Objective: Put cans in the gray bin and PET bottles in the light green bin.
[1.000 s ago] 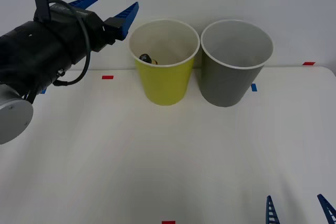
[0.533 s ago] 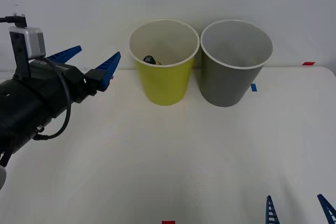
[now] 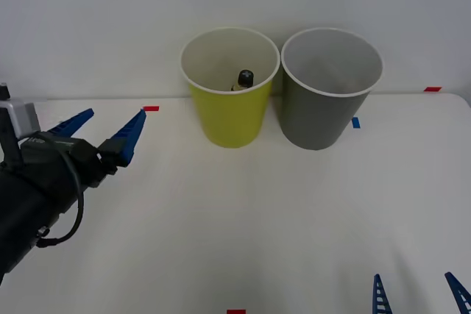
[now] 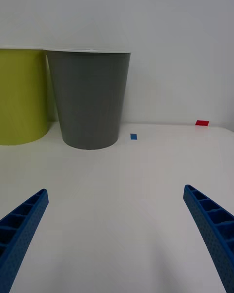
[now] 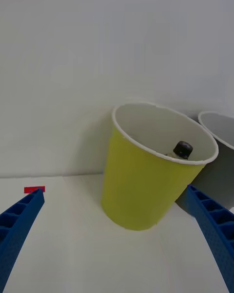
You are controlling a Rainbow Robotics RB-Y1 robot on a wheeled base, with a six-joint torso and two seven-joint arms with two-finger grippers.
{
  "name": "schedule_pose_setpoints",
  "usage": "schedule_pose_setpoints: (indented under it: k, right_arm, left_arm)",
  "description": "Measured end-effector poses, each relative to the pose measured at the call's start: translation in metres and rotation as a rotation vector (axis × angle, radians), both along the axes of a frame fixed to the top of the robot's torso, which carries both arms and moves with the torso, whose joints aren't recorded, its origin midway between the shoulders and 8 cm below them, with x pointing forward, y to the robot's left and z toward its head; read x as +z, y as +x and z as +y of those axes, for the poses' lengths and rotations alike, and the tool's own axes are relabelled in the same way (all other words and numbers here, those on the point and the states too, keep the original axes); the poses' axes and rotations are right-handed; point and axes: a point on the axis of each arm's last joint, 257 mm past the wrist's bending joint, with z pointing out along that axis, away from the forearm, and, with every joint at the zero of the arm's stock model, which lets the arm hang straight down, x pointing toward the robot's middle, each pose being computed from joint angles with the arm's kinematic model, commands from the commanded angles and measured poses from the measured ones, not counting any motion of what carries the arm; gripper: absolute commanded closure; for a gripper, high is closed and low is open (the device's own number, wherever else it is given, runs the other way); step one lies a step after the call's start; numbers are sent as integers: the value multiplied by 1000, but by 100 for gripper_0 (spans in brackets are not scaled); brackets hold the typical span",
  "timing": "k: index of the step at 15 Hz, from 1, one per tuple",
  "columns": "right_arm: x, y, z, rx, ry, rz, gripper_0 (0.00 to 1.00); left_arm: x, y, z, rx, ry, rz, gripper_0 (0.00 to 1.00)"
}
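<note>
The light green bin stands at the back of the table, with the gray bin touching it on the right. A PET bottle leans inside the light green bin; its black cap shows just above the rim. My left gripper is open and empty, hovering over the table to the left of the light green bin. My right gripper is open and empty at the table's near right edge, well in front of the gray bin. No cans are in view.
Small red tape marks and blue tape marks dot the white table. A white wall stands right behind the bins. The tabletop between the bins and the near edge is open.
My left gripper has drawn back and down to the left, away from the light green bin's rim. The bottle in that bin has shifted, its cap now farther to the right.
</note>
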Motion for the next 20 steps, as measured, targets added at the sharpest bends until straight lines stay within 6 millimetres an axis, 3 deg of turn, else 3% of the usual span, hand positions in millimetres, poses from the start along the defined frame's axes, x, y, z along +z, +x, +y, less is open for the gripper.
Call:
schedule_pose_setpoints:
  k: [4,14,20]
  right_arm:
    - [0,0,0,0,0,0,4]
    - [0,0,0,0,0,0,3]
    - [0,0,0,0,0,0,4]
  left_arm:
    - [-14,-6,10,86,-29,-7,0]
    - [-51,-57,40,173,-54,-88,0]
    - [-105,-90,53,207,41,-116,0]
